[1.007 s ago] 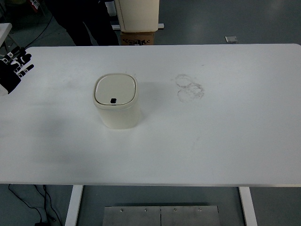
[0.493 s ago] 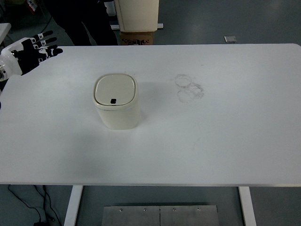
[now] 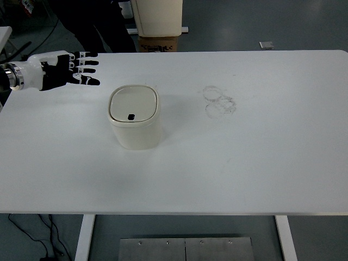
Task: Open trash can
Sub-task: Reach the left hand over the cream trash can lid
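Observation:
A small cream trash can [image 3: 135, 117] stands upright on the white table [image 3: 244, 157], left of centre. Its lid [image 3: 133, 104] is down flat, with a small black button [image 3: 131, 116] near its front edge. My left hand [image 3: 68, 70] is black and white and comes in from the left edge, hovering over the table's back left part. Its fingers [image 3: 87, 68] are stretched out flat and spread, pointing right, and hold nothing. The hand is up and left of the can, not touching it. My right arm does not show.
Faint ring marks [image 3: 219, 101] stain the table right of the can. A cream box-like object on a cardboard box [image 3: 159, 24] stands behind the table's far edge, next to a person's dark legs [image 3: 100, 24]. Cables lie on the floor at lower left [image 3: 38, 234].
My left hand has moved from the table's left edge up and to the right, toward the can, fingers still spread. The can and lid have not moved.

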You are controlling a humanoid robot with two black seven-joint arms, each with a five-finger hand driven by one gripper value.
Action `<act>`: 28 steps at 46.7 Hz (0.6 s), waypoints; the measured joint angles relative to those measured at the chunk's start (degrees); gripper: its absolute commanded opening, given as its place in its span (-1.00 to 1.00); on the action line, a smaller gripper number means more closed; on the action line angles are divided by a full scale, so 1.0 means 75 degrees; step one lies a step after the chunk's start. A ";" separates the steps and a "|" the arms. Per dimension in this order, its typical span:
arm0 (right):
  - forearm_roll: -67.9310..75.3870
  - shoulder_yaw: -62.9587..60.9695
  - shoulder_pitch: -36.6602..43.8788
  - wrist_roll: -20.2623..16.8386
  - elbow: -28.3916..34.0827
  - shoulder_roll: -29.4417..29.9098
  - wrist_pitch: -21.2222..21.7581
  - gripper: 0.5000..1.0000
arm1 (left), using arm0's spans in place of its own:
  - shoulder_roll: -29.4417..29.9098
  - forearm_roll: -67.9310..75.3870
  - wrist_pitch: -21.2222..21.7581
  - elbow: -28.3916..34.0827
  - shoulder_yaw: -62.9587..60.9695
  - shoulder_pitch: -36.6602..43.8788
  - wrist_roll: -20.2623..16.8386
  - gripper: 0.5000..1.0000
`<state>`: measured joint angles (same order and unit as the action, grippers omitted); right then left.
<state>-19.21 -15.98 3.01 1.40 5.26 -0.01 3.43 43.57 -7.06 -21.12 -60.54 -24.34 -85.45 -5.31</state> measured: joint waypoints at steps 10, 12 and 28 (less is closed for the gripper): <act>-0.0001 -0.0001 -0.0001 0.0000 0.0000 0.0000 0.0000 0.97 | -0.0109 0.0444 -0.0821 -0.0192 -0.0974 -0.1057 0.0084 1.00; 0.0000 -0.0001 -0.0003 0.0000 0.0001 0.0001 0.0000 0.97 | -0.0119 0.0614 -0.0965 -0.0193 -0.1029 -0.1191 0.0118 1.00; -0.0002 -0.0001 -0.0002 0.0000 0.0002 0.0001 0.0000 0.97 | -0.0549 0.1966 -0.1843 -0.0403 -0.1383 -0.1872 0.0497 1.00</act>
<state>-19.22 -15.99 2.99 1.40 5.27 0.00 3.43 39.45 7.69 -34.94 -63.56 -34.71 -99.49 -1.59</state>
